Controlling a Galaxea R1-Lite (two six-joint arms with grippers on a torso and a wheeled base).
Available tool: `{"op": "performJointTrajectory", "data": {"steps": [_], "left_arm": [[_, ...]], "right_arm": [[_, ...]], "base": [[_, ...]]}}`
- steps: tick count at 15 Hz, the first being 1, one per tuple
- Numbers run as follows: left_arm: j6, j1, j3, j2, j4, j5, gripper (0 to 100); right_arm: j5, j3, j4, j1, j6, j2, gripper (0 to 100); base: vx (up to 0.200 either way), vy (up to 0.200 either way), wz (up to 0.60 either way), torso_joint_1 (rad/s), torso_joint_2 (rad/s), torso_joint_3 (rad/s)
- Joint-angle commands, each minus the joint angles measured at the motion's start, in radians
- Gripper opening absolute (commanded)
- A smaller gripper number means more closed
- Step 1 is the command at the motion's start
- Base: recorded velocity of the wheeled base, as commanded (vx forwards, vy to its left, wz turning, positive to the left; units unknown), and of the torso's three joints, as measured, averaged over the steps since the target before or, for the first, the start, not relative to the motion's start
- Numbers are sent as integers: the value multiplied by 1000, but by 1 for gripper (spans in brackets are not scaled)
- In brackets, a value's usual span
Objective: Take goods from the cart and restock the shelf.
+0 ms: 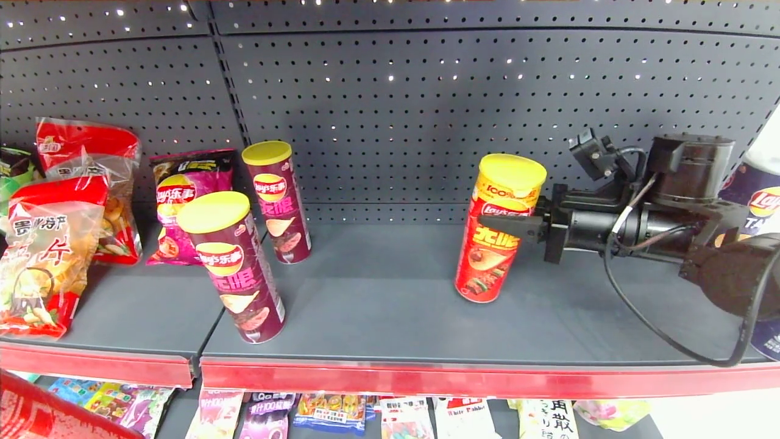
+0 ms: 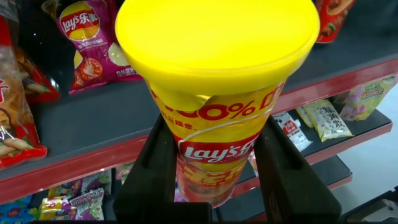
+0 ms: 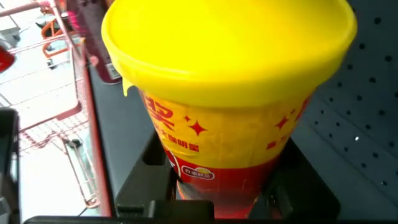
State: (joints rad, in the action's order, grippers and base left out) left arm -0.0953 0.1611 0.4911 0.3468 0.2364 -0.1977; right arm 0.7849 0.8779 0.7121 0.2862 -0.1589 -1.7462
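Red chip can (image 1: pixel 487 268) stands upright on the shelf (image 1: pixel 378 305), clamped sideways by right gripper (image 1: pixel 501 227) (left gripper (image 2: pixel 214 165) clamps second can (image 2: pixel 217 56)).

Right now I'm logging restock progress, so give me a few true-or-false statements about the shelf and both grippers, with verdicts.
1. The right gripper holds the red can upright on the shelf. True.
2. The left gripper is empty. False: it is shut on a second can with a yellow lid.
3. The front purple can and the back purple can have red lids. False: both lids are yellow.
4. At the shelf's left end sit snack bags. True.
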Motion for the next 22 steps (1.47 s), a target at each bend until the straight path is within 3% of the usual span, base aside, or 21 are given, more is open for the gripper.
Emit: {"op": "performJointTrajectory", "data": {"steps": [1,6,13,22], "left_arm": [[0,0,1,1,0,0,0],[0,0,3,3,-2,-2,0],[0,0,4,-6,-2,0,0],[0,0,1,-9,-2,0,0]], "right_arm": [[5,-74,3,-9,-2,89,0],[56,-191,3,-16,-30,146,0],[111,-217,3,11,-94,145,0],[70,-243,3,59,-96,152,0]], "base": [[0,0,0,0,0,0],[0,0,0,0,0,0],[0,0,0,0,0,0],[0,0,0,0,0,0]]}}
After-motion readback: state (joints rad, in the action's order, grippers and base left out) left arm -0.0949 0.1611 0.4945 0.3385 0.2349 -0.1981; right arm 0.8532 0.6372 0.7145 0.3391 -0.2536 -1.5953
